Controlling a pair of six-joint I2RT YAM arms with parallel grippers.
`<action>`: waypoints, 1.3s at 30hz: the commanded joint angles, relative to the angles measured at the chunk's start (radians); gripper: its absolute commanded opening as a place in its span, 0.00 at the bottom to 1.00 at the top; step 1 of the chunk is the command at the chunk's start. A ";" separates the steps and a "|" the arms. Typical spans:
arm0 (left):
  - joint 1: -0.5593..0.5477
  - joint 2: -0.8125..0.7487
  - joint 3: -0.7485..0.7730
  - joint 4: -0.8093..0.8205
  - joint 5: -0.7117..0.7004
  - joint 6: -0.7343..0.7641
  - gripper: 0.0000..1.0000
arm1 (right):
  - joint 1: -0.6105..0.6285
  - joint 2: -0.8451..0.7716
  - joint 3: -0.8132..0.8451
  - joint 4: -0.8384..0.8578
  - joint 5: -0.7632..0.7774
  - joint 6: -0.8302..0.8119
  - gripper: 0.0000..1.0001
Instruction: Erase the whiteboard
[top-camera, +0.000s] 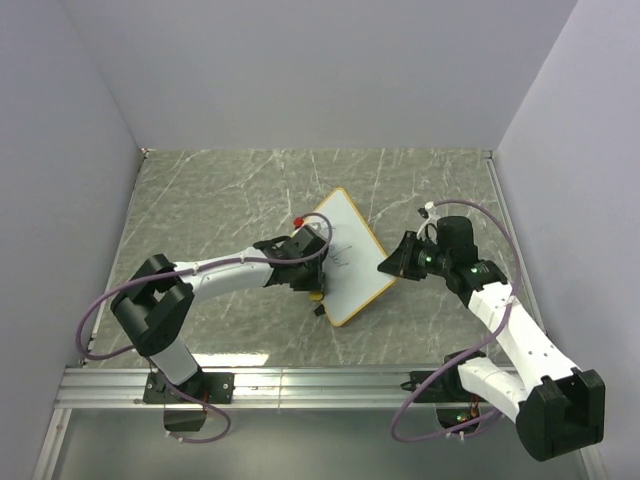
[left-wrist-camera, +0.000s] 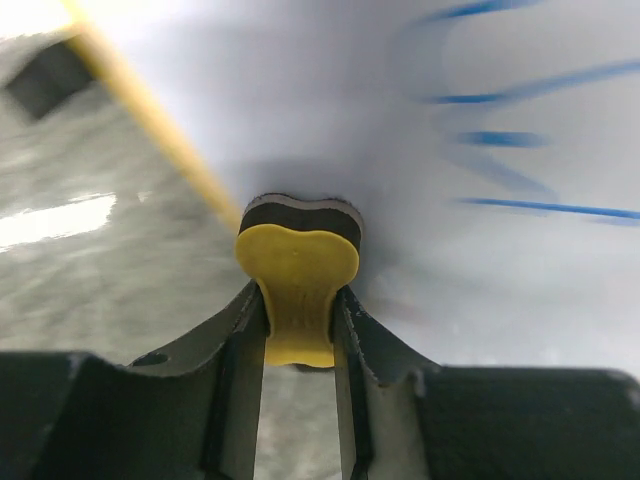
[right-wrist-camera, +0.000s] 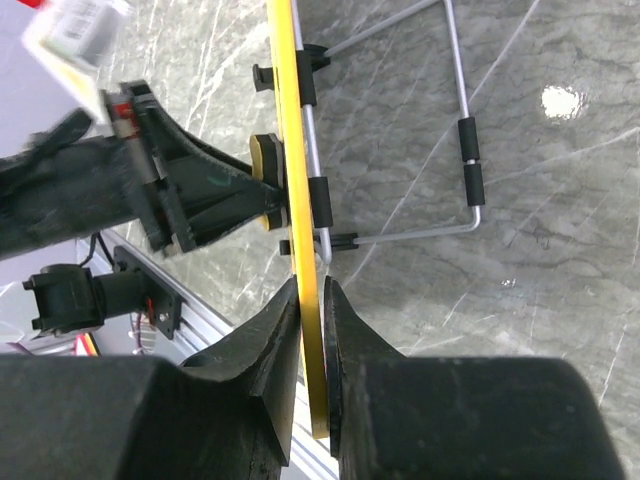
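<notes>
Erasing looks partway at most. The left gripper (left-wrist-camera: 298, 310) is closed tight on the yellow bone-shaped eraser (left-wrist-camera: 297, 270), whose dark felt side is on or right at the whiteboard (top-camera: 357, 288) face, across the orange-yellow frame. Blue scribbles (left-wrist-camera: 530, 95) sit unwiped ahead and to the right of that gripper, and the patch right around the eraser looks plain white. What's left, as I judge it, is sweeping across those lines. The right gripper (right-wrist-camera: 310, 295) is pinched shut on the board's frame edge, and the board runs edge-on straight out from between its fingers. A wire stand (right-wrist-camera: 466, 150) lies beyond and to the right of them on the board's back side. No containers in any view, so nothing to report there.
</notes>
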 joint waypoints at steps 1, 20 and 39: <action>-0.068 0.010 0.143 0.015 -0.010 0.015 0.00 | -0.001 -0.031 -0.021 -0.032 0.049 0.009 0.00; 0.007 -0.017 0.087 0.091 0.059 0.002 0.00 | -0.001 -0.105 -0.026 -0.093 0.071 0.008 0.00; -0.102 0.006 0.229 0.150 0.201 0.039 0.00 | -0.001 -0.114 -0.048 -0.077 0.074 0.038 0.00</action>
